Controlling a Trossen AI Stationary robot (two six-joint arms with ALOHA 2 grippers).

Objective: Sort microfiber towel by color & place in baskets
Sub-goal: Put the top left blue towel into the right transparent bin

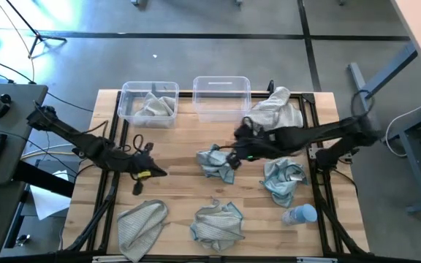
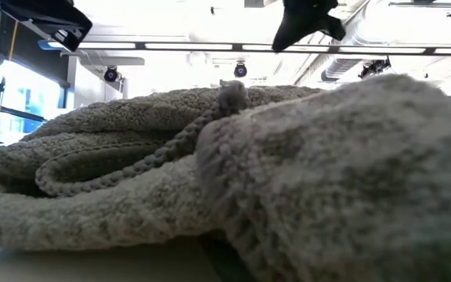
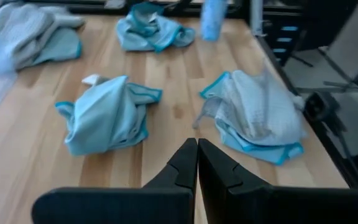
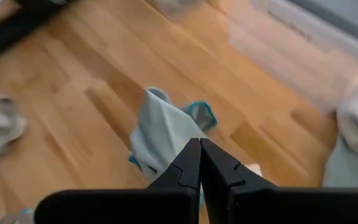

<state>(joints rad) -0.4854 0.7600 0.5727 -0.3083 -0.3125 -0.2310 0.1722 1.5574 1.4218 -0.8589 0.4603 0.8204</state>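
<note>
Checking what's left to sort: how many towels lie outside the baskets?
5: corner towel beside the empty basket; middle towel at the right claw; right towel; near-left towel; near-middle towel. Others may hide underneath.

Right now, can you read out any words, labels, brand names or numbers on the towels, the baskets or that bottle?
None can be read.
Blue bottle: no label legible in any view.
Two clear baskets: no markings show.
Towels: a white tag on the pale blue towel, too blurred to read.

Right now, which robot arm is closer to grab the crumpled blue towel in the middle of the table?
Right. The right gripper is over that crumpled pale blue microfiber towel; the left gripper sits farther away over bare wood.
</note>
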